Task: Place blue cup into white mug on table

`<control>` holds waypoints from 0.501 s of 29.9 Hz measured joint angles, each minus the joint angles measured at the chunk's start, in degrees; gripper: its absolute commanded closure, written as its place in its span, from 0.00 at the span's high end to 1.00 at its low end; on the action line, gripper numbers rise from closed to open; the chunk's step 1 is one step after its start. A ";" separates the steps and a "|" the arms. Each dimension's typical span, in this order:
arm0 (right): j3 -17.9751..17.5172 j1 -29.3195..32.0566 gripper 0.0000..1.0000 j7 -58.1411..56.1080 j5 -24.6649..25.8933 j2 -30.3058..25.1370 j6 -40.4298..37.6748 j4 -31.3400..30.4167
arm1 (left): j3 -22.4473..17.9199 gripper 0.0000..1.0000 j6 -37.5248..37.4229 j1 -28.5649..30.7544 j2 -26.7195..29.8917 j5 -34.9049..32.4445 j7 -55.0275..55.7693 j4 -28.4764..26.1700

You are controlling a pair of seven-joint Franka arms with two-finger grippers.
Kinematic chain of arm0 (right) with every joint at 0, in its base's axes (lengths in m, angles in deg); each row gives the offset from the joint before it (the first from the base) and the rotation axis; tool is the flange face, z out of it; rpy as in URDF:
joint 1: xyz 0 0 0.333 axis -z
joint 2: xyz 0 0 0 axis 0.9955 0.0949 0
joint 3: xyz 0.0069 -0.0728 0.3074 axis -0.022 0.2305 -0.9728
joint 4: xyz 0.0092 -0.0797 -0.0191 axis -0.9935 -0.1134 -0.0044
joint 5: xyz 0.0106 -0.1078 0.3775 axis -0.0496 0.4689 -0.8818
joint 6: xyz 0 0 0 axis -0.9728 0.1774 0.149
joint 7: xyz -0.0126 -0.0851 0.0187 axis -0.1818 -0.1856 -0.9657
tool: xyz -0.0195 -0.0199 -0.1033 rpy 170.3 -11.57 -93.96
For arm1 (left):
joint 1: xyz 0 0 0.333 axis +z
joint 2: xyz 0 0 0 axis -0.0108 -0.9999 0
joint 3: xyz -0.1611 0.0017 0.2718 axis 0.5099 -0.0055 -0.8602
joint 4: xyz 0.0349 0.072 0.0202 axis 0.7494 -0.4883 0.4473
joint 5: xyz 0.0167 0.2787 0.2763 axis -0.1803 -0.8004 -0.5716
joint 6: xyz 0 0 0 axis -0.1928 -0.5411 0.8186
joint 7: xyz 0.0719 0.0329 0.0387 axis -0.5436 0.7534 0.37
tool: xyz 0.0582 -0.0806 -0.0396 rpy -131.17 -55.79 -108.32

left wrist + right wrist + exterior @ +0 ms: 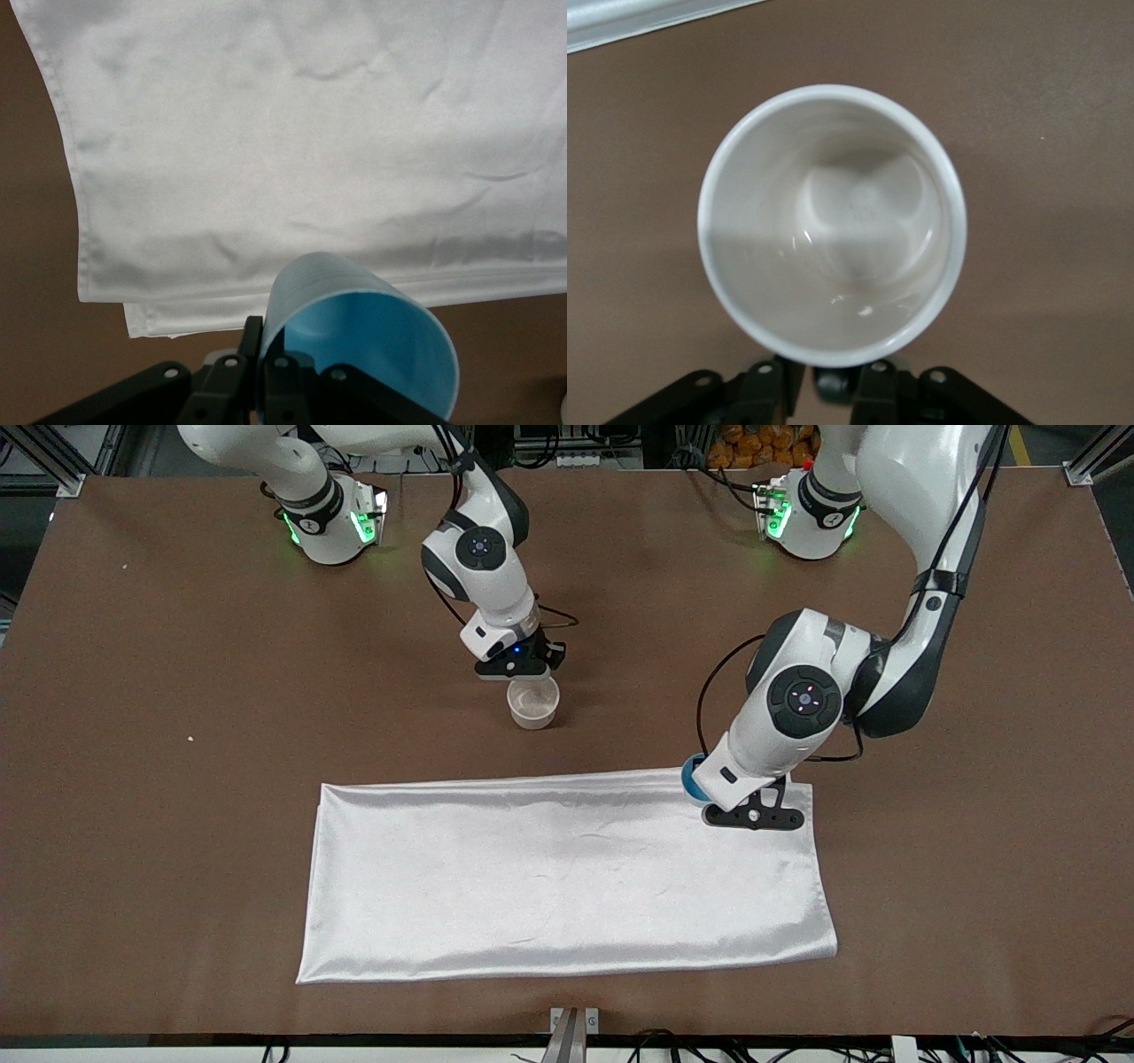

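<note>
The blue cup (689, 778) hangs tilted in my left gripper (702, 790), over the corner of the white cloth at the left arm's end. In the left wrist view my left gripper (266, 359) pinches the blue cup's (372, 345) wall, one finger inside and one outside. The white mug (533, 702) stands upright and empty on the brown table (177, 691), farther from the front camera than the cloth. My right gripper (523, 666) is low beside it. In the right wrist view my right gripper (831, 390) has its fingers close to the white mug's (833, 221) rim.
A white satin cloth (567, 877) lies flat on the table, nearer to the front camera than the mug. It also shows in the left wrist view (310, 133), and its edge shows in the right wrist view (620, 22).
</note>
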 measured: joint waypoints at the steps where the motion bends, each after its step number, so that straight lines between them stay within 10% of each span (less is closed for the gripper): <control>1: 0.06 0.00 1.00 0.04 0.00 0.05 0.00 0.09 | 0.00 0.00 0.00 0.00 0.00 0.00 0.01 0.00; 15: 0.37 0.02 1.00 3.01 0.00 -0.82 -1.58 1.68 | 0.84 0.00 -0.14 0.00 1.85 1.26 1.18 0.50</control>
